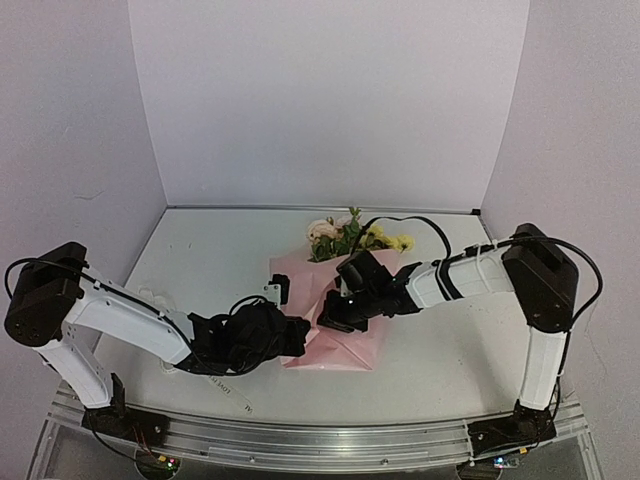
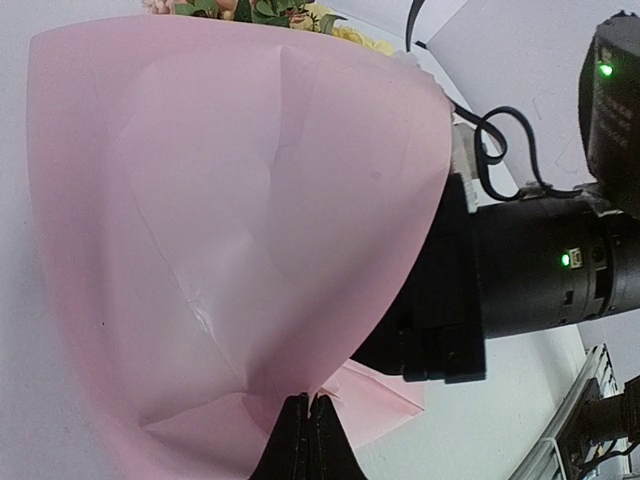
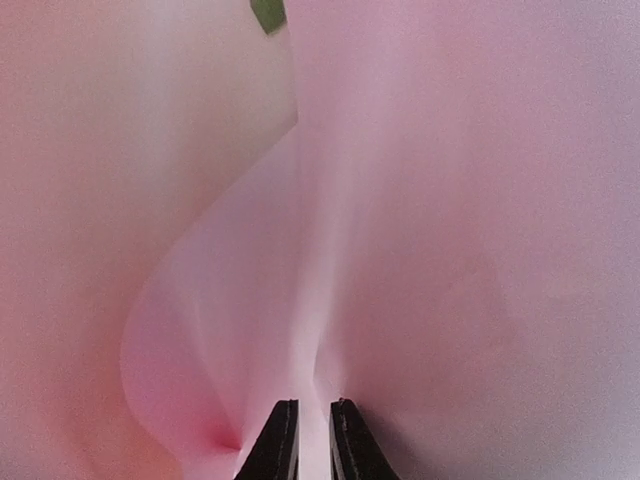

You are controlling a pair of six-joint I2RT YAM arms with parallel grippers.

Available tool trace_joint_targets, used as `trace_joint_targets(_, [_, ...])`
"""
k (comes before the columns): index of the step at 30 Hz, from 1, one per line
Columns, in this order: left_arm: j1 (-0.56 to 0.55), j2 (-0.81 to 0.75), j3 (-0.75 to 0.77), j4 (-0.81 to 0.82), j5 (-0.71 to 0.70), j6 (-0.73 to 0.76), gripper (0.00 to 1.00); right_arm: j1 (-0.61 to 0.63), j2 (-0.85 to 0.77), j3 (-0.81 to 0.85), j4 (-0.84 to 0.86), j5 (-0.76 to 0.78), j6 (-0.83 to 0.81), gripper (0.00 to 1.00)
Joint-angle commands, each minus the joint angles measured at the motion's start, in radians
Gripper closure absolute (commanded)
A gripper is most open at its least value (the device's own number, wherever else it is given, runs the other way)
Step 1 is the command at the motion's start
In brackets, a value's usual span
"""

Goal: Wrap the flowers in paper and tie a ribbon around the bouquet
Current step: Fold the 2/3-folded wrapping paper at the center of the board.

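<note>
The pink paper point(image 1: 345, 335) lies mid-table, folded over the flowers point(image 1: 345, 235), whose pink and yellow blooms stick out at its far end. In the left wrist view the paper point(image 2: 230, 220) fills about half the frame, with blooms point(image 2: 260, 8) at the top. My left gripper point(image 2: 308, 402) is shut on the paper's near corner; from above it point(image 1: 303, 335) sits at the paper's left edge. My right gripper point(image 1: 330, 318) presses in from the right. Its fingers point(image 3: 313, 405) stand a narrow slit apart with a fold of paper point(image 3: 420, 250) between them. The stems are hidden.
The white ribbon point(image 1: 230, 392) with printed lettering lies near the front edge, under my left arm. The right arm's black wrist point(image 2: 520, 270) and its cable sit close beside the paper. White walls close in the table on three sides.
</note>
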Motion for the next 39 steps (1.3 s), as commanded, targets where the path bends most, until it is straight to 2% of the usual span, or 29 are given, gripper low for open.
trace_joint_targets(1, [0.007,0.021,0.039,0.020,0.004,0.008,1.00,0.002,-0.077,-0.015,-0.006,0.030,0.005,0.86])
trace_joint_targets(10, [0.012,0.035,0.058,0.020,0.022,0.021,1.00,0.001,-0.155,-0.088,-0.011,0.086,-0.003,0.84])
trace_joint_targets(22, [0.011,0.077,0.125,0.012,0.074,0.081,1.00,-0.004,-0.311,-0.233,-0.087,0.204,-0.028,0.71])
trace_joint_targets(30, [0.011,0.120,0.206,-0.016,0.120,0.139,1.00,-0.012,-0.291,-0.295,-0.079,0.230,-0.033,0.70])
trace_joint_targets(39, [0.010,0.233,0.343,-0.049,0.240,0.204,1.00,-0.013,-0.273,-0.313,-0.015,0.203,0.007,0.69])
